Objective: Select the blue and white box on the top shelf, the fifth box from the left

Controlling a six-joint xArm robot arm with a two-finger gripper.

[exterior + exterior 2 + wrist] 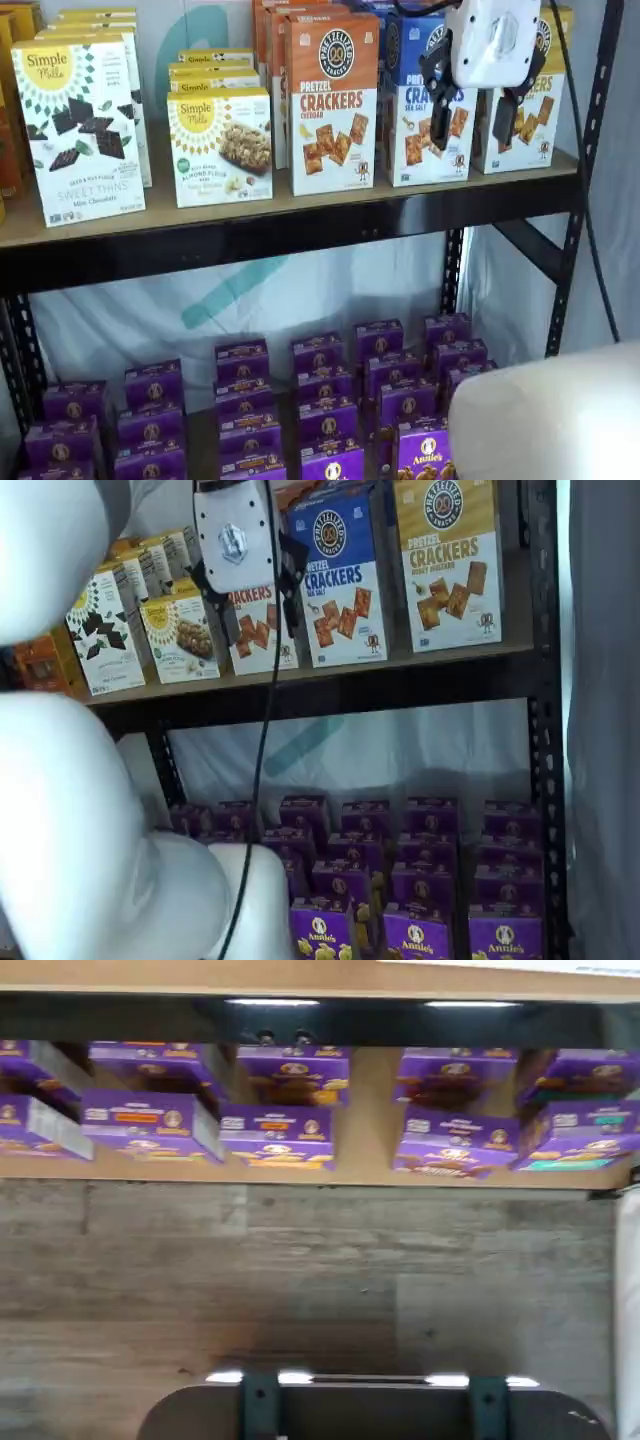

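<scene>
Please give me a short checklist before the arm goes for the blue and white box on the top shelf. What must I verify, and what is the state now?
1. Blue and white box stands upright on the top shelf: ok.
2. Tool fingers show a gap in a shelf view: ok, open.
3. Tool holds nothing: ok.
4. Tool is lined up with the blue box, not the orange box or yellow box: cannot tell; the two shelf views disagree.
5. Room beside the blue box for the fingers: cannot tell, neighbours stand close.
</scene>
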